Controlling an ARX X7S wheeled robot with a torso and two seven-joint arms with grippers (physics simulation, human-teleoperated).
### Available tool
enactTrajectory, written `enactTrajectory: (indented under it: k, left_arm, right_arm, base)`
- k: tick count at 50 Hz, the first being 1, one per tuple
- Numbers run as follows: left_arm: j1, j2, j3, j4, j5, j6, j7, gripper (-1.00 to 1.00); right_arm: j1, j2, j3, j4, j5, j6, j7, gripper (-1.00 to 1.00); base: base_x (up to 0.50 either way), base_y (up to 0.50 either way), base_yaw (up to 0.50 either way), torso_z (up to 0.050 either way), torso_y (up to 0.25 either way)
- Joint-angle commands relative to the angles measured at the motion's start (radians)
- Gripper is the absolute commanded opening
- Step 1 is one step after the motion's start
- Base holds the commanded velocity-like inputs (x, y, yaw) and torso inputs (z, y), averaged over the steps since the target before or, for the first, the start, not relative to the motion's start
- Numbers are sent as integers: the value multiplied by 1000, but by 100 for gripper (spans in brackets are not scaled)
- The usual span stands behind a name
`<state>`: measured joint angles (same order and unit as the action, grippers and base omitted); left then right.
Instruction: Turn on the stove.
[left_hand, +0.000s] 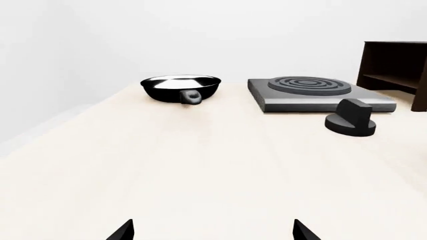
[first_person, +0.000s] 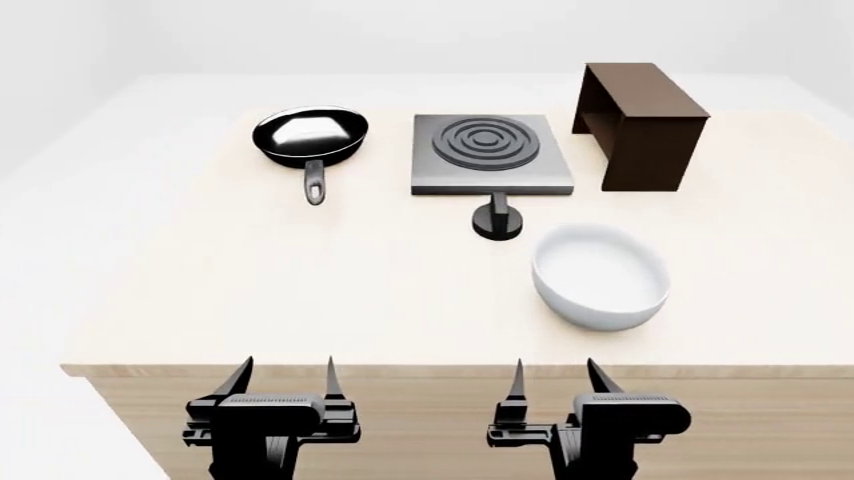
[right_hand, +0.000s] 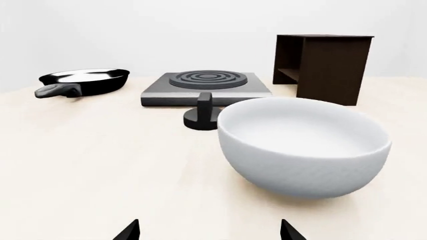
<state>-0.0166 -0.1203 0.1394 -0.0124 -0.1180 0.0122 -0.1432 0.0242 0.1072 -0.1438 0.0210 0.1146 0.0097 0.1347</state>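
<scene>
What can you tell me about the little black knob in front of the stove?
The knob is small, matte black and looks like plastic: a round flat base with an upright ridge grip on top. It stands on the pale wooden table, just in front of the grey stove, apart from it, with the white bowl nearby. Neither gripper touches it.

Head high; wrists low, stove-facing (first_person: 491, 152)

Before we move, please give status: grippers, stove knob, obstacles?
Both grippers open, empty, at table's near edge. Knob untouched before stove. White bowl near right arm's path.
</scene>
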Motion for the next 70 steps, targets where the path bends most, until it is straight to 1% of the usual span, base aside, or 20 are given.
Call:
enactTrajectory:
  k: [1, 18, 25, 29, 42, 70]
  left_arm:
    - [-1, -9, 11, -2, -9, 3, -10, 100]
    - [7, -21, 25, 9, -20, 2, -24, 100]
    - [5, -26, 30, 14, -25, -3, -29, 100]
    - [4, -28, 34, 12, -27, -1, -31, 100]
    - [4, -36, 40, 17, -36, -3, -41, 100]
    - [1, -49, 58, 12, -51, 5, -56, 100]
  right_arm:
    - [5, 10, -14, 0, 13, 1, 9, 100]
    - [-4, 21, -33, -8, 19, 0, 30, 100]
    - [5, 28, -36, -12, 38, 52, 33, 100]
    - [5, 27, -47, -15, 25, 48, 46, 100]
    - [6, 37, -47, -12, 67, 49, 32, 100]
    - [0, 58, -64, -38, 92, 50, 40, 100]
  base:
    - [0, 500, 0, 0, 0]
    - [0, 484, 0, 0, 0]
    - [0, 0, 0, 0, 0]
    - [0, 0, 0, 0, 0]
    - [5, 0, 0, 0, 0]
    - [493, 0, 0, 0, 0]
